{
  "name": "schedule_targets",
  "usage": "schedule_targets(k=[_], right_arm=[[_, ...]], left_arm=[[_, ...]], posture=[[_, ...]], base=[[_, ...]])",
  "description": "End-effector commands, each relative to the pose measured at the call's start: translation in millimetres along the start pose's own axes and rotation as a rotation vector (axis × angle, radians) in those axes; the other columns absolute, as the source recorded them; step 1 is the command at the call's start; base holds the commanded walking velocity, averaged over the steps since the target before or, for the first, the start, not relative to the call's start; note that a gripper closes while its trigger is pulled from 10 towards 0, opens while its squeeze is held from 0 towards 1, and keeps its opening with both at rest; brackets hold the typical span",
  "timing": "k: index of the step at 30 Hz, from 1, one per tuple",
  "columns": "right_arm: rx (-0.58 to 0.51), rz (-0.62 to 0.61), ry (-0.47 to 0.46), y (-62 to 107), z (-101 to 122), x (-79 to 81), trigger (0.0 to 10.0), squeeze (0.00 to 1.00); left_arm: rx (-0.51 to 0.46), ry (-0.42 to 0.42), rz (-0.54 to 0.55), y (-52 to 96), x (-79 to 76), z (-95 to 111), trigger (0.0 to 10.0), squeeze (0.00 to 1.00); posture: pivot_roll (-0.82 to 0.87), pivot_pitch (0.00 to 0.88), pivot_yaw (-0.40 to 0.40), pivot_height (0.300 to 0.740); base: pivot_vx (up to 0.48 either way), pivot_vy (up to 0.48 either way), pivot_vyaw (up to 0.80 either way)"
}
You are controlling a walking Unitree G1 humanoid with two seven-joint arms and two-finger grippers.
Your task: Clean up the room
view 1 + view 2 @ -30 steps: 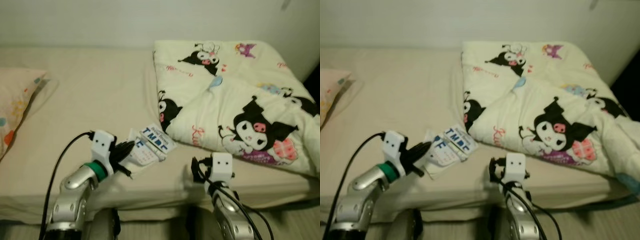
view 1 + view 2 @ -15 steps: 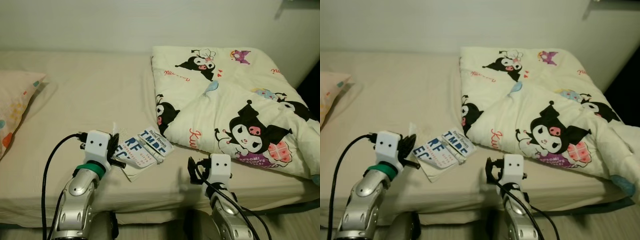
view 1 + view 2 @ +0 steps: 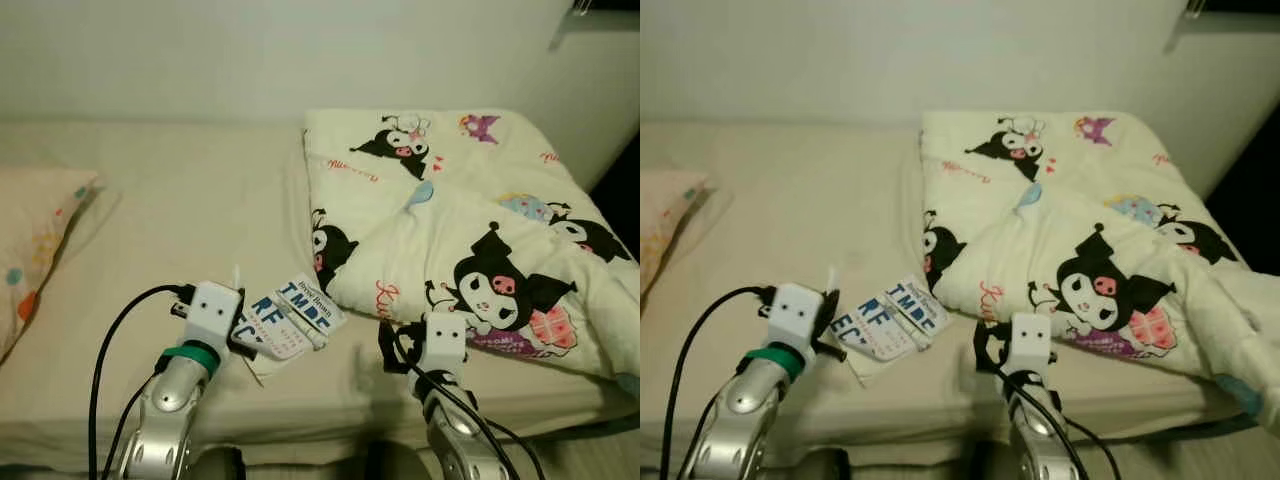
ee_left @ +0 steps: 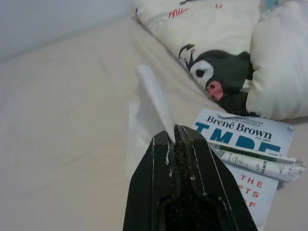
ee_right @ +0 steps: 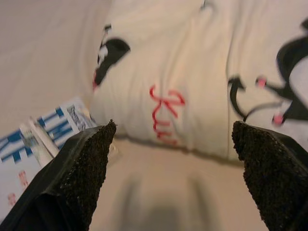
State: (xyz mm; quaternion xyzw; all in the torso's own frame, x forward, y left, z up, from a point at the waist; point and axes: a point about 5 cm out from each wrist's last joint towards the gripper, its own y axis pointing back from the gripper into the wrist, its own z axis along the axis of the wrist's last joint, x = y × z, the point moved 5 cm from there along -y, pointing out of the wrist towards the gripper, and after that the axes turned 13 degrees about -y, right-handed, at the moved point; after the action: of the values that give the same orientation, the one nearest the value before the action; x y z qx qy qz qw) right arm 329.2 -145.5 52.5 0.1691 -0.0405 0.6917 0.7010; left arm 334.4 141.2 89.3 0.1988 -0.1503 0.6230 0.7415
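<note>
A white book [image 3: 292, 314] with blue letters, "Brené Brown" on its cover [image 4: 243, 139], lies near the bed's front edge under a rolled-up wrapper [image 4: 260, 162]. Under and beside it lies a thin white paper sheet [image 4: 144, 115]. My left gripper [image 4: 175, 134] is shut on that sheet's corner, which stands up as a narrow strip [image 3: 238, 283]. The left wrist [image 3: 212, 312] hovers just left of the book. My right gripper [image 5: 173, 139] is open and holds nothing, low over the mattress in front of the blanket, right of the book [image 5: 29, 144].
A cream blanket [image 3: 450, 220] printed with black cartoon characters is bunched over the right half of the beige bed [image 3: 180, 190]. A patterned pillow [image 3: 35, 240] lies at the left edge. A pale wall rises behind the bed. Dark floor shows at far right.
My left gripper has stayed near the book's left side, and a corner of the white sheet now stands up in it. The camera has shifted slightly; the right arm barely moved.
</note>
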Motion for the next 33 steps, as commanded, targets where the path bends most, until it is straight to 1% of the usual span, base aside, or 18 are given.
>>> schedule_targets(k=[1,4,5,7,14,15,18,23,28,29,33], right_arm=[[0.0,-0.01,-0.011,0.1,-0.9,-1.7,10.0,0.0],[0.0,-0.011,-0.011,0.2,-0.9,-2.3,10.0,0.0],[0.001,-0.01,-0.008,0.7,-1.6,-2.9,10.0,0.0],[0.002,-0.009,-0.008,1.4,-2.6,-2.8,10.0,0.0],[0.0,-0.012,-0.011,3.8,-3.8,-3.8,10.0,0.0],[0.002,-0.013,-0.011,4.4,-4.9,-4.7,10.0,0.0],[0.004,-0.014,-0.011,5.0,-5.9,-5.4,10.0,0.0],[-0.004,-0.024,-0.005,7.5,-8.0,-6.8,10.0,0.0],[0.029,-0.056,0.015,6.6,-12.4,-11.8,10.0,0.0],[0.041,-0.08,-0.002,6.3,-14.6,-16.3,10.0,0.0],[0.042,-0.092,-0.017,6.3,-15.1,-18.7,10.0,0.0]], left_arm=[[0.02,0.015,0.001,0.5,-3.3,-3.3,10.0,0.0],[0.017,0.02,0.0,0.7,-4.2,-2.0,10.0,0.0],[0.042,0.007,-0.001,2.0,-6.0,-6.9,10.0,0.0],[0.063,0.006,0.012,4.0,-4.8,-12.5,10.0,0.0],[0.067,0.023,0.037,4.8,-0.5,-15.4,10.0,0.0],[0.07,0.011,0.035,4.0,-0.7,-15.9,10.0,0.0],[0.074,0.002,0.035,3.3,-0.7,-16.3,10.0,0.0],[0.085,0.016,0.046,1.4,0.9,-17.2,10.0,0.0],[0.076,0.026,0.043,1.9,-0.8,-15.9,10.0,0.0],[0.066,0.034,0.035,1.6,-3.7,-13.9,10.0,0.0],[0.058,0.036,0.028,1.4,-5.7,-12.0,10.0,0.0]], posture=[[0.1,0.0,0.01,0.687],[0.1,0.0,0.008,0.692],[0.1,0.0,0.014,0.702],[0.09,0.0,0.018,0.712],[0.08,0.0,0.025,0.737],[0.09,0.0,0.021,0.74],[0.09,0.0,0.021,0.74],[0.08,0.0,0.022,0.74],[0.08,0.0,0.024,0.74],[0.08,0.0,0.023,0.74],[0.08,0.0,0.025,0.74]], base=[[0.0,0.0,0.0],[0.0,0.0,0.0],[0.0,0.0,0.0],[0.0,0.0,0.0],[0.0,0.0,0.0],[0.0,0.0,0.0],[0.0,0.0,0.0],[0.0,0.0,0.0],[0.0,0.0,0.0],[0.0,0.0,-0.8],[0.0,0.0,-0.8]])
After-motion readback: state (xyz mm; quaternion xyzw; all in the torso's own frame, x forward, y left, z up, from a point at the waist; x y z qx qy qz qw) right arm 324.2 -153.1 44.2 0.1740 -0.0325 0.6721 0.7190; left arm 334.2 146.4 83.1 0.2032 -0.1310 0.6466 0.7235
